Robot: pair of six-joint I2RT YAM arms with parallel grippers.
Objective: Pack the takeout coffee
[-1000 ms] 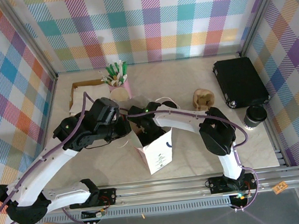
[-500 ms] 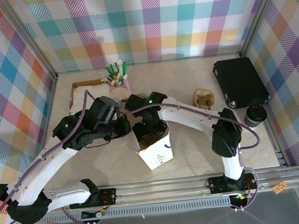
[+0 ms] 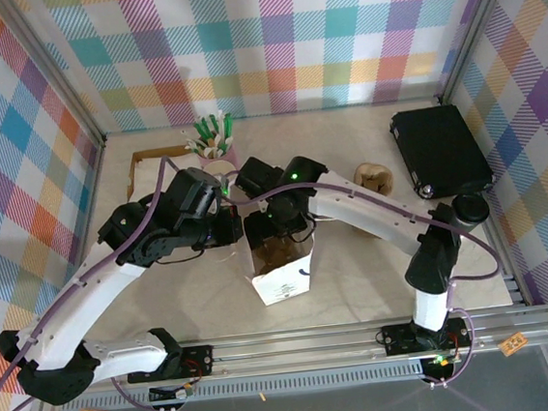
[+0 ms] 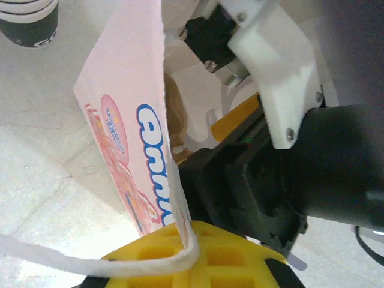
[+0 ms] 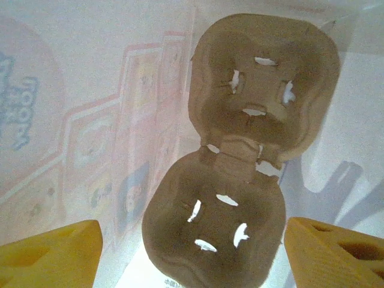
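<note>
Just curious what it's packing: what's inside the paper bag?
A brown cardboard cup tray with two empty hollows lies at the bottom of the bag. Whatever is under the tray is covered by it.

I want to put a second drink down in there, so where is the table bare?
Bare: the back strip between the pink cup and black case, and the near edge on both sides of the paper bag. Crowded at the bag's mouth, where both arms meet.

- White-shelled left arm (image 3: 80, 307) and right arm (image 3: 372, 211), jointed in black.
- Purple cables (image 3: 162, 172) looped along both.
- Green light (image 3: 293, 175) glowing on right arm.
- Yellow ribbed fingers (image 5: 57, 255); screws (image 4: 291, 133) in white bracket (image 4: 282, 78).
</note>
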